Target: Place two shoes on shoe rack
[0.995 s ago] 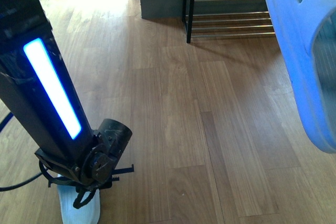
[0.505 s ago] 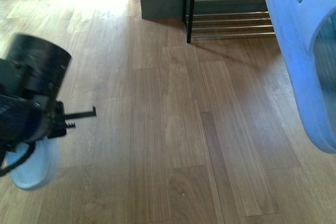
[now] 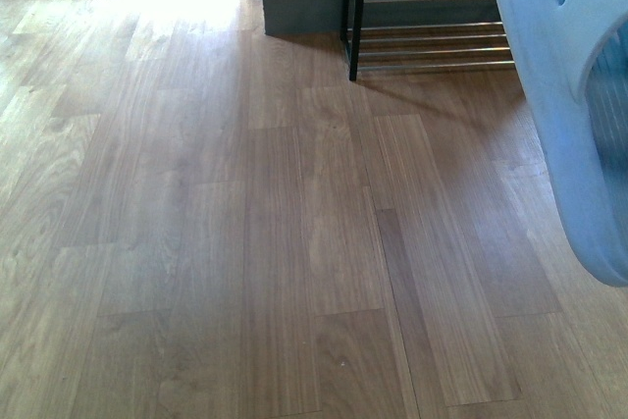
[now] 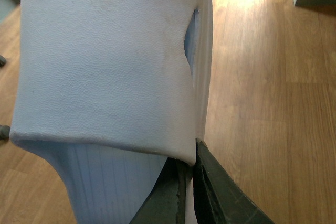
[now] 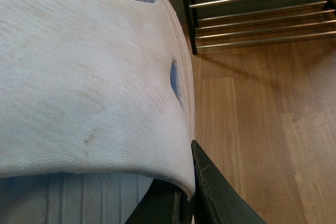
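In the front view, bare wooden floor [image 3: 245,242] fills most of the frame. At the upper right stands the shoe rack [image 3: 422,17], with black uprights and chrome bars and nothing on the tiers that show. Along the right edge of the frame hangs the right slide [image 3: 564,115] — pale blue, large and close to the camera, clear of the floor. Neither arm shows here.

In the left wrist view, the left slide [image 4: 105,61] takes up much of the picture, its white pebbled strap facing the camera with ribbed blue footbed under it. The left gripper [image 4: 190,174] is pinched together on the strap's side edge, with wood floor beyond.

In the right wrist view, the right gripper [image 5: 188,192] is clamped the same way on the right slide [image 5: 89,87] — dark fingers closed on the strap's edge. The shoe rack [image 5: 252,3] stands beyond the slide, apart from it.
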`<act>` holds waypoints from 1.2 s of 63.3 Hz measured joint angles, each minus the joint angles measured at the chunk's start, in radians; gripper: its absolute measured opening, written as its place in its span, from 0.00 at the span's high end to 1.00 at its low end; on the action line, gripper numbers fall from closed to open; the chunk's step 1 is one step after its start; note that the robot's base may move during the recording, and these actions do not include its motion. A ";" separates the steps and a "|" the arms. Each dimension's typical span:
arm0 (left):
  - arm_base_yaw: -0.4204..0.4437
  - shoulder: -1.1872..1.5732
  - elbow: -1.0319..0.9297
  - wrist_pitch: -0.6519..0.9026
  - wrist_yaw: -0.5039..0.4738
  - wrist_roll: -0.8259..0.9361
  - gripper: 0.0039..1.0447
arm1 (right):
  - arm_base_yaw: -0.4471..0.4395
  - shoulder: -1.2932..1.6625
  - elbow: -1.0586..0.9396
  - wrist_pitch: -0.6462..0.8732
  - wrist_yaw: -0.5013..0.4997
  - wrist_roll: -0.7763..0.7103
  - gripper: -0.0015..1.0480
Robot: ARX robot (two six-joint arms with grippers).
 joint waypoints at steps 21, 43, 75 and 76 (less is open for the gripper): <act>-0.064 -0.227 -0.049 -0.103 -0.095 0.031 0.99 | 0.000 0.000 0.000 0.000 0.000 0.000 0.98; -0.065 -0.225 -0.050 -0.104 -0.094 0.035 0.99 | 0.000 0.000 -0.001 0.000 0.000 0.000 0.98; -0.065 -0.225 -0.050 -0.105 -0.094 0.036 0.99 | 0.000 0.000 -0.001 0.000 0.000 0.000 0.98; -0.065 -0.225 -0.050 -0.105 -0.094 0.036 0.99 | 0.000 0.000 -0.001 0.000 0.000 0.000 0.98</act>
